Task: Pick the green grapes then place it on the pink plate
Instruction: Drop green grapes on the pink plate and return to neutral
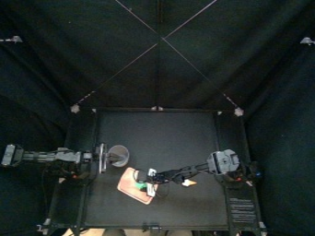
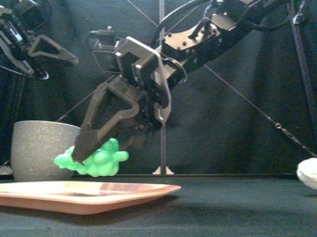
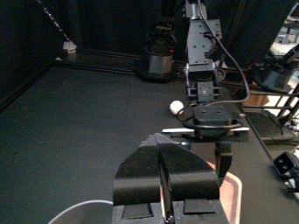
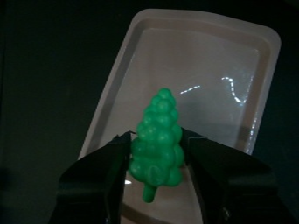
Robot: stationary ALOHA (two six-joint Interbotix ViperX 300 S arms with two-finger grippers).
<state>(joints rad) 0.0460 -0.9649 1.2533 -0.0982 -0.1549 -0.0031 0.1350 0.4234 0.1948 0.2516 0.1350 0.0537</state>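
While right gripper clamps green grapes above pink plate, grey cup stands behind; left gripper closed.

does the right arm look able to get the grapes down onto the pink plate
Probably yes: its fingers hold the grapes right over the plate, nothing between, and the left arm rests off to the side.

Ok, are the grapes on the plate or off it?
Off it. The right gripper is shut on the grapes, and the front view shows a gap between them and the plate below.
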